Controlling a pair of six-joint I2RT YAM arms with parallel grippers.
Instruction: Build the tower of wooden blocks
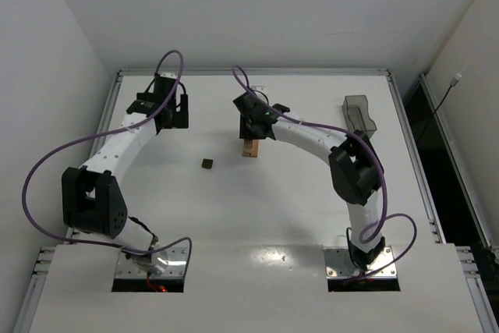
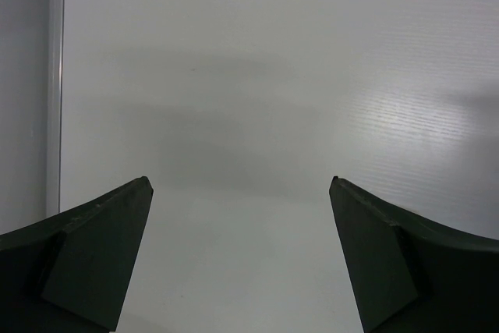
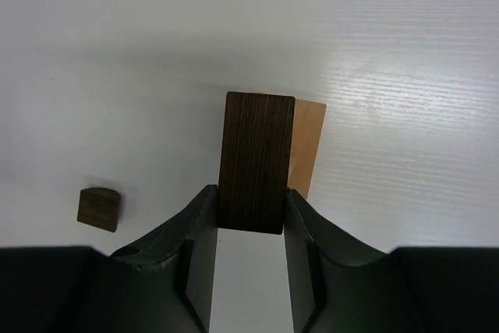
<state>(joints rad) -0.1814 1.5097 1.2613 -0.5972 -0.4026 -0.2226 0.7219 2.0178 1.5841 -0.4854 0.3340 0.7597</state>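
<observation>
In the right wrist view my right gripper (image 3: pixel 249 191) is shut on a dark brown wooden bar (image 3: pixel 256 161), gripped at its near end. The bar hangs over a light tan block (image 3: pixel 306 146) whose right side shows beside it; whether they touch I cannot tell. A small dark brown block (image 3: pixel 99 208) lies alone to the left. From above, the right gripper (image 1: pixel 252 135) is over the tan block (image 1: pixel 250 148) at mid table, and the small dark block (image 1: pixel 207 164) lies to its left. My left gripper (image 2: pixel 240 180) is open over bare table, at the far left (image 1: pixel 178 115).
A dark translucent plastic bin (image 1: pixel 359 113) stands at the back right, beside the right arm's elbow. The table's raised metal rim (image 1: pixel 117 87) runs close to the left gripper. Purple cables loop off both arms.
</observation>
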